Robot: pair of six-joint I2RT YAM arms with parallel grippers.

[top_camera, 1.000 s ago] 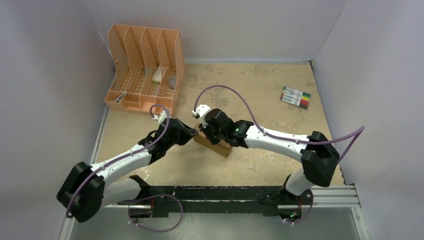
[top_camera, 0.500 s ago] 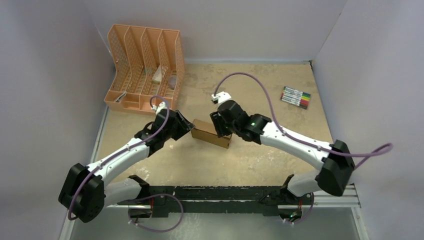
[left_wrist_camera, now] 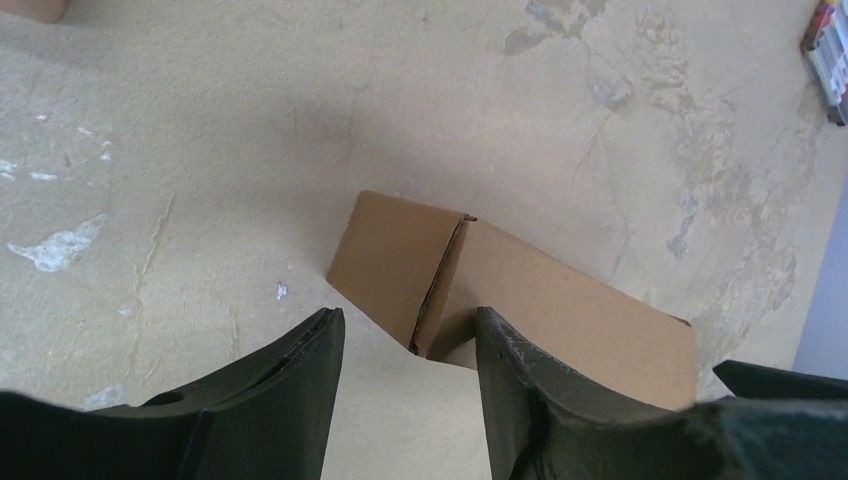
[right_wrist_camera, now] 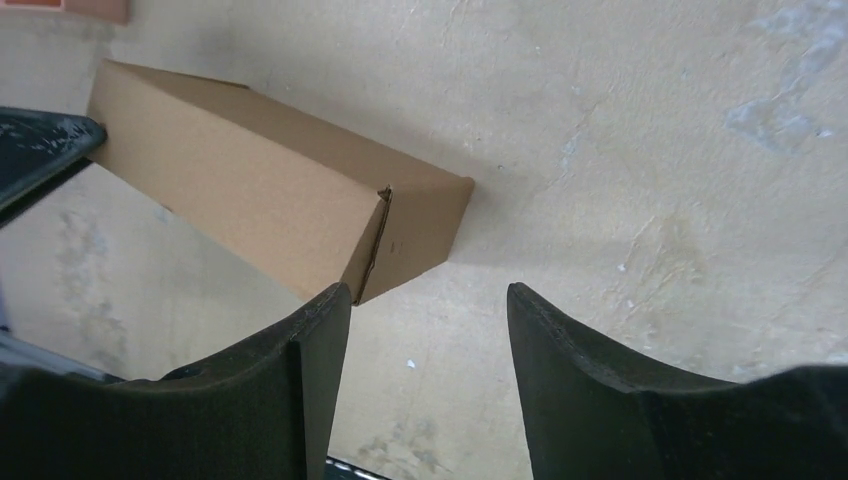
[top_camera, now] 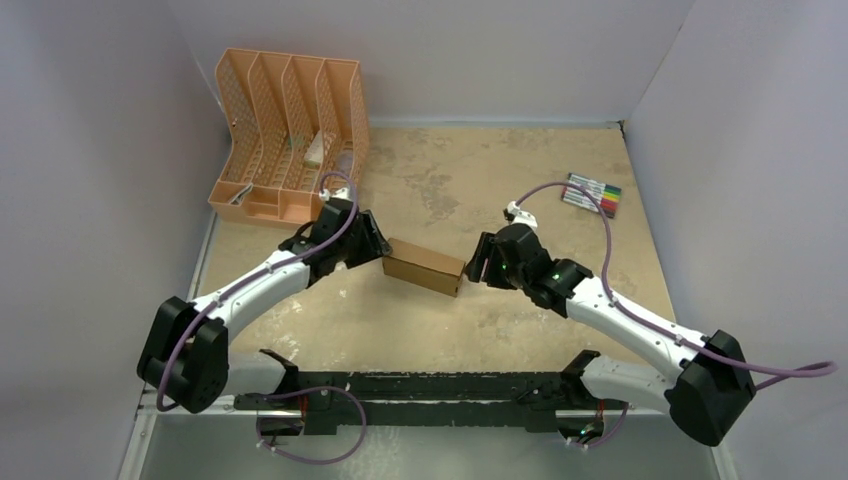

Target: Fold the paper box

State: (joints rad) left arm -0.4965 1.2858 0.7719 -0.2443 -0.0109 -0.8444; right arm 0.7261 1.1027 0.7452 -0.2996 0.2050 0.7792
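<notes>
The paper box point(top_camera: 424, 266) is a small brown rectangular carton lying on the table in the middle. It also shows in the left wrist view point(left_wrist_camera: 520, 290) and the right wrist view point(right_wrist_camera: 270, 200). My left gripper point(top_camera: 377, 246) is open at the box's left end, its jaws standing just short of that end point(left_wrist_camera: 410, 330). My right gripper point(top_camera: 480, 266) is open and empty just off the box's right end point(right_wrist_camera: 430, 295), not touching it.
A peach-orange slotted file organizer point(top_camera: 285, 135) stands at the back left with small items in it. A set of coloured markers point(top_camera: 591, 195) lies at the back right. Grey walls close in the table on three sides.
My right gripper has let go of the box and drawn back to the right. The box has settled flat. My left gripper has opened at the box's left end.
</notes>
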